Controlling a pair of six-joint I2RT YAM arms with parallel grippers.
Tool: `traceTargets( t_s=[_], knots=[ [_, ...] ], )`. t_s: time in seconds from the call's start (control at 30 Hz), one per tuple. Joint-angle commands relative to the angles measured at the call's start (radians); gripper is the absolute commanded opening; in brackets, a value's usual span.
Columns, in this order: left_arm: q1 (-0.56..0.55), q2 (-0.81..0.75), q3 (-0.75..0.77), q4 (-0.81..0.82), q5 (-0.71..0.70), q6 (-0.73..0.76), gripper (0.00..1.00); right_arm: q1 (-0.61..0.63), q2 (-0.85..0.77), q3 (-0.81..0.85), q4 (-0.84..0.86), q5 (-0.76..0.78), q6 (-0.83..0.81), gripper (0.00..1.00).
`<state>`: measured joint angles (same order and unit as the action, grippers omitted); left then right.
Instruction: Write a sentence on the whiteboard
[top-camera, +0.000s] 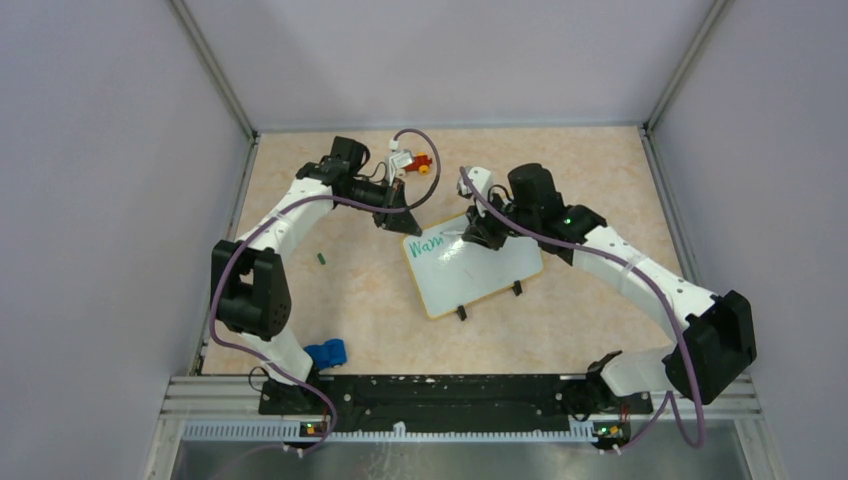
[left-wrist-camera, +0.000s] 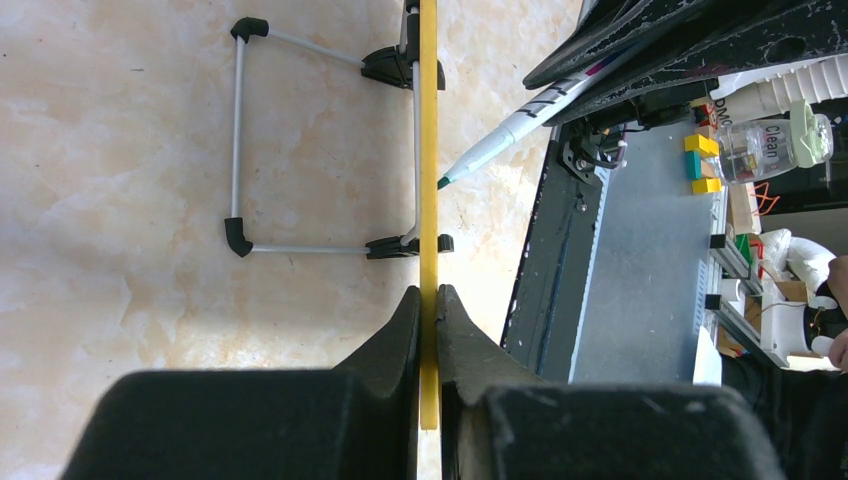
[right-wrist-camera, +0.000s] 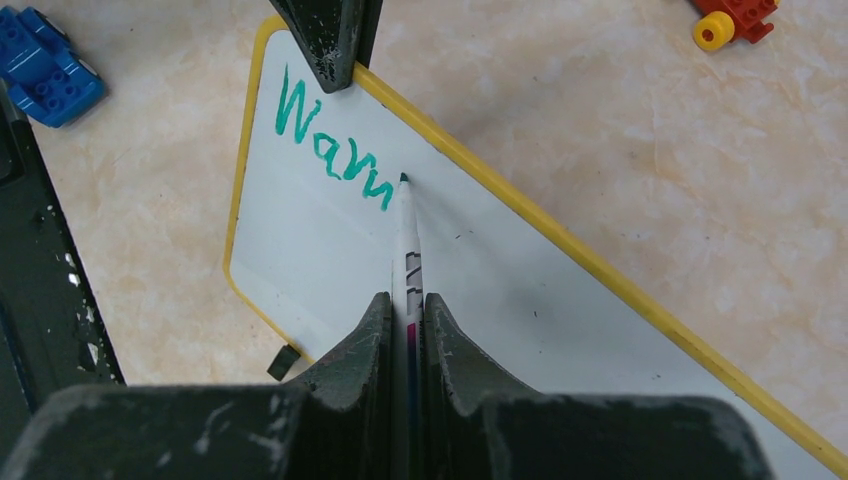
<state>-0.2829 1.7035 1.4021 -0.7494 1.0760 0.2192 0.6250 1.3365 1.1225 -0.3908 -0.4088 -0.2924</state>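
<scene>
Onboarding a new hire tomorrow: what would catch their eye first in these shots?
The whiteboard mid-table, with green lettering started at its far left corner. The right hand grips a marker with its tip at the end of the letters, while the left hand pinches the board's yellow edge. A blue toy lies near the left arm's base.

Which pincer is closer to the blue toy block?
Left. The left pincer clamps the whiteboard rim at its left corner, on the blue toy block side. The right pincer, holding the green marker, sits further across the board, away from the block.
</scene>
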Motion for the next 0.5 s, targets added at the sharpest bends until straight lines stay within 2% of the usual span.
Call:
traceTargets(
  t_s=[0.0,0.47],
  knots=[
    [-0.012,-0.031,-0.011,-0.007,-0.006,0.025,0.00,-0.011,-0.005,0.023,0.015,0.006,-0.011,0.00],
    [-0.011,-0.033,-0.011,-0.007,-0.006,0.021,0.00,-0.011,-0.018,-0.023,0.007,-0.017,-0.024,0.00]
  ],
)
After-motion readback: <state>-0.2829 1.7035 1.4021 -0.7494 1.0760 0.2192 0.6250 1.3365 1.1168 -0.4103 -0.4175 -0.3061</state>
